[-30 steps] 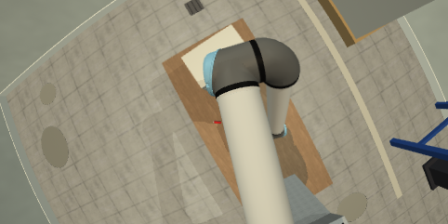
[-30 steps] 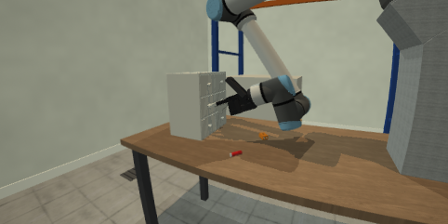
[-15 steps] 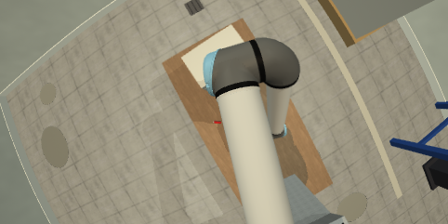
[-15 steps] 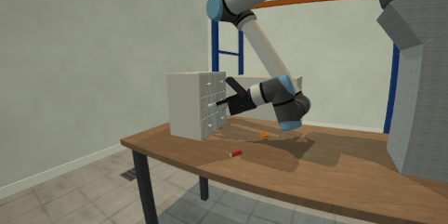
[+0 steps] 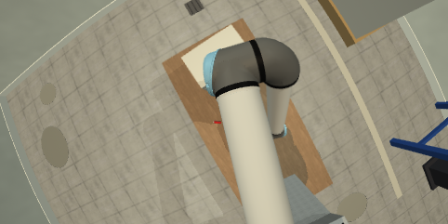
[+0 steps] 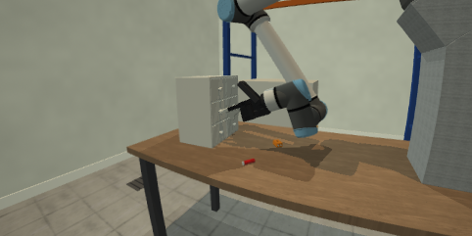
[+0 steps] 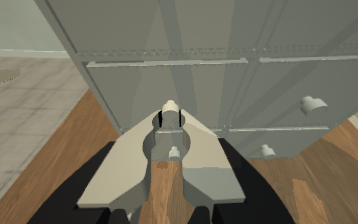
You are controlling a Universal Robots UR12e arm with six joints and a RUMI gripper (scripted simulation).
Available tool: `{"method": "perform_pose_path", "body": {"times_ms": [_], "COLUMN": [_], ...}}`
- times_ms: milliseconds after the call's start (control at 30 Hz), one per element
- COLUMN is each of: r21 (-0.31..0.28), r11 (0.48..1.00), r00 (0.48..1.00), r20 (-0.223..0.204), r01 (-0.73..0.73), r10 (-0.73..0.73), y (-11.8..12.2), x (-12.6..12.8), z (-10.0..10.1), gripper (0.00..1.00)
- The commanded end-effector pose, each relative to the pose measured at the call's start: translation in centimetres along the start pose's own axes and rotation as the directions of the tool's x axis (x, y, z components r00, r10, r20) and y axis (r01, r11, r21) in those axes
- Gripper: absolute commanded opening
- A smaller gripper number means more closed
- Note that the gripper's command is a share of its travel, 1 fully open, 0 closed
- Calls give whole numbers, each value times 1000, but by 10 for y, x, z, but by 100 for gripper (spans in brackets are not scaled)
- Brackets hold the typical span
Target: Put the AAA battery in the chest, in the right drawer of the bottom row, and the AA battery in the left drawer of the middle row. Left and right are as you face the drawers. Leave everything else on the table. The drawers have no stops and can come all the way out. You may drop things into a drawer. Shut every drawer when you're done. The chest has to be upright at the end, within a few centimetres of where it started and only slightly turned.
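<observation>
The white chest (image 5: 220,41) (image 6: 193,109) (image 7: 125,35) stands upright on the table, its drawer fronts facing the arm. All the drawers in view look shut or nearly so. My gripper (image 6: 229,110) (image 7: 171,111) is level with the middle row, its jaws closed around the knob (image 7: 170,108) of the left middle drawer. A red battery (image 5: 217,122) (image 6: 249,162) with a pale end lies on the table in front of the chest; its size class cannot be told. No second battery can be made out; the arm hides part of the table.
A small orange object (image 6: 277,142) lies on the wooden table (image 5: 204,136) (image 6: 343,185) behind the red battery. The middle-right knob (image 7: 314,105) and the bottom-row knobs (image 7: 174,153) (image 7: 267,150) stick out near the jaws. The arm's wrist (image 6: 306,112) hangs low over the table.
</observation>
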State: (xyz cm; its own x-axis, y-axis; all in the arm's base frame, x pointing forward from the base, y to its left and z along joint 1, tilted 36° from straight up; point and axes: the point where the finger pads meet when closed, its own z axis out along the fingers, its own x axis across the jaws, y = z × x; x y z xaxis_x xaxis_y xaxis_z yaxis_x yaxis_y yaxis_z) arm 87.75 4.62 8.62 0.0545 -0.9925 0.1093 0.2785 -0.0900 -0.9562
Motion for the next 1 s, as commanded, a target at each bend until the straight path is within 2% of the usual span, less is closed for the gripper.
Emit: {"method": "perform_pose_path", "body": {"times_ms": [0,967], "r21": [0,0], "r11": [1000,1000], "r00": [1000,1000], "r20": [0,0], "r01": [0,0], "r10": [0,0], "y": [0,1], "x": [0,0], "z": [0,-4], "gripper": [7,7]}}
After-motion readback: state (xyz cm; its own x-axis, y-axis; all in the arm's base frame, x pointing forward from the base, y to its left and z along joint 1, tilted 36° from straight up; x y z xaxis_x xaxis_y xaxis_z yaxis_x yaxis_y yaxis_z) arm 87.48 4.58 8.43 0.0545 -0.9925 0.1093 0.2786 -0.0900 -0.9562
